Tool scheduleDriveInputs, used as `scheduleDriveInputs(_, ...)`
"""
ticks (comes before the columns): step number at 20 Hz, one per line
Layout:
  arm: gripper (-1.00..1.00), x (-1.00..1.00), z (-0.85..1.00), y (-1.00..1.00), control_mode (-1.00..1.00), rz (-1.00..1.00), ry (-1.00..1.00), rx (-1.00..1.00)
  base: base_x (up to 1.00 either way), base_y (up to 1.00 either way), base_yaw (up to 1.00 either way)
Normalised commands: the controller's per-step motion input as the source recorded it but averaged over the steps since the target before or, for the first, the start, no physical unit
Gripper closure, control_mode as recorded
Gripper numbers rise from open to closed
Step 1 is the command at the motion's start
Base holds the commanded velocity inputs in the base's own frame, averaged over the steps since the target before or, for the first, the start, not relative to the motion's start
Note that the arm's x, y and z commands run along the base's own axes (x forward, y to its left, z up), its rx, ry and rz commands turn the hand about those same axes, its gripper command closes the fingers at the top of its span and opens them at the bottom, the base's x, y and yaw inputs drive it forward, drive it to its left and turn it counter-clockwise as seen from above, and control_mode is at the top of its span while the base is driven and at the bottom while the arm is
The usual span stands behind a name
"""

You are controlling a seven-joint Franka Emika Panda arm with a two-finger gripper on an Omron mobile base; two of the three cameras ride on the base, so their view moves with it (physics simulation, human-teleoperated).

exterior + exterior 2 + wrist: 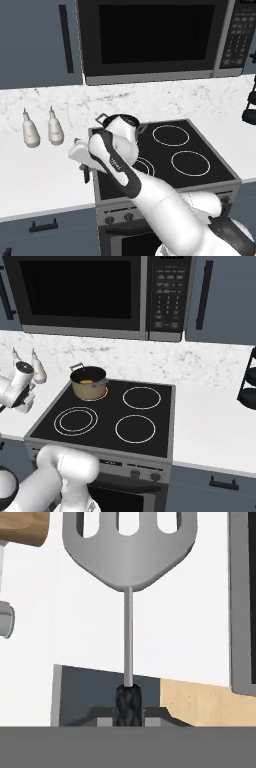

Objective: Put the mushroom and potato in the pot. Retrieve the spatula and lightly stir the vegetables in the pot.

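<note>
The spatula [130,547] runs straight up the hand view, its slotted silver head at the top and its black handle at the bottom. My gripper [128,717] is shut on that handle. It is held over the white counter left of the stove, near the counter's front edge. From the base views the gripper [85,171] [21,401] hangs low beside the cooktop. The tan pot [89,383] [125,125] stands on the back left burner, with the yellow potato [86,381] inside it. The mushroom is hidden from view.
Two pale bottles [31,131] [55,129] stand on the counter left of the stove [200,150]. A microwave [80,293] hangs above the cooktop. A black rack [248,386] sits at the far right. A tan object [20,529] shows near the spatula head.
</note>
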Motion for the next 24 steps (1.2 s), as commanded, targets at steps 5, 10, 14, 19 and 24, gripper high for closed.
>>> scheduleDriveInputs(5,1.0,-0.37,1.0,-0.94,-1.0,-0.33,0.06,0.79,0.0,0.0,0.0)
scheduleDriveInputs(10,1.0,-0.13,0.94,-0.84,-1.0,-0.37,0.21,0.8,0.0,0.0,0.0)
scheduleDriveInputs(14,1.0,-0.02,0.84,-0.73,-1.0,-0.36,0.29,0.79,0.0,0.0,0.0)
scheduleDriveInputs(19,1.0,0.0,0.6,-0.61,-1.0,-0.3,0.4,0.75,0.0,0.0,0.0)
scheduleDriveInputs(24,1.0,0.29,0.27,-0.7,-1.0,-0.09,0.37,0.64,0.0,0.0,0.0)
